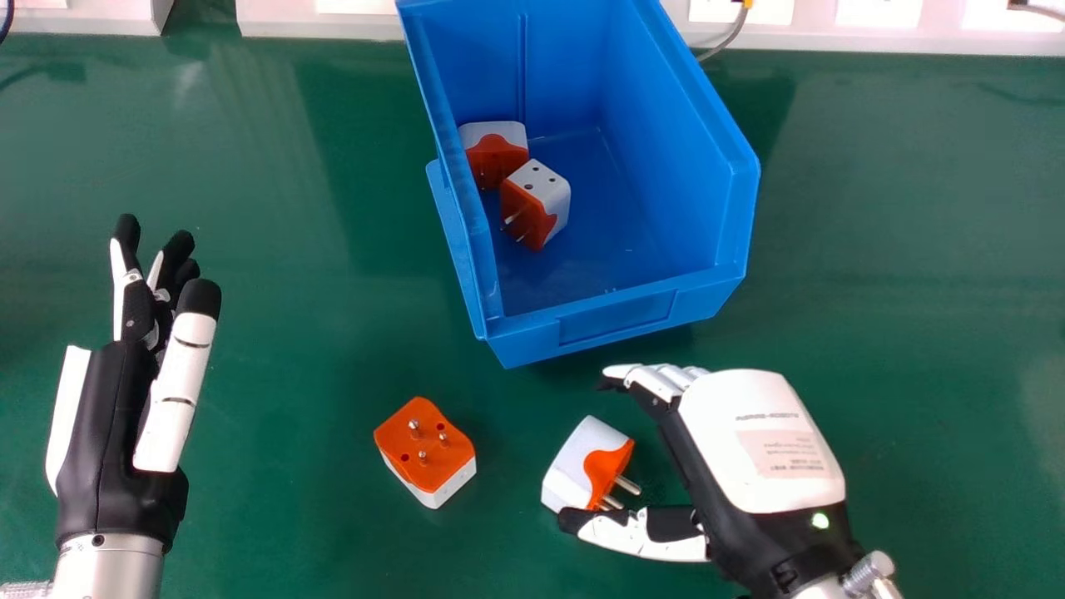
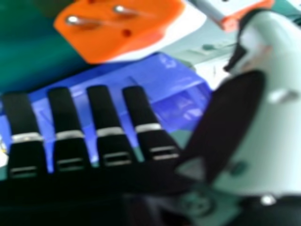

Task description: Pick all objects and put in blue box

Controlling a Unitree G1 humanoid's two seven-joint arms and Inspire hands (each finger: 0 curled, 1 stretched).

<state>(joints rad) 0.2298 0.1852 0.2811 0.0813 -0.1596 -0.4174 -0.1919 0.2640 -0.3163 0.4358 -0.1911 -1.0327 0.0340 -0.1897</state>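
My left hand (image 1: 125, 399) is open at the left, above the green table. My right hand (image 1: 749, 449) is open at the lower right, its thumb beside one orange and white plug adapter (image 1: 582, 466) and its fingers beyond it. Another adapter (image 1: 427, 449) lies to the left with its pins up. The blue box (image 1: 616, 320) holds two adapters, one (image 1: 495, 150) by the left wall and one (image 1: 537, 204) against it. In the right hand view, the open right hand (image 2: 110, 136) has the near adapter (image 2: 122, 28) beyond its fingers, with the blue box (image 2: 178, 103) behind.
Along the far edge of the green table (image 1: 274, 333) runs a white raised strip (image 1: 316, 25). A grey cable (image 1: 728, 37) comes down behind the box's right side. The box's front wall stands just beyond my right hand's fingers.
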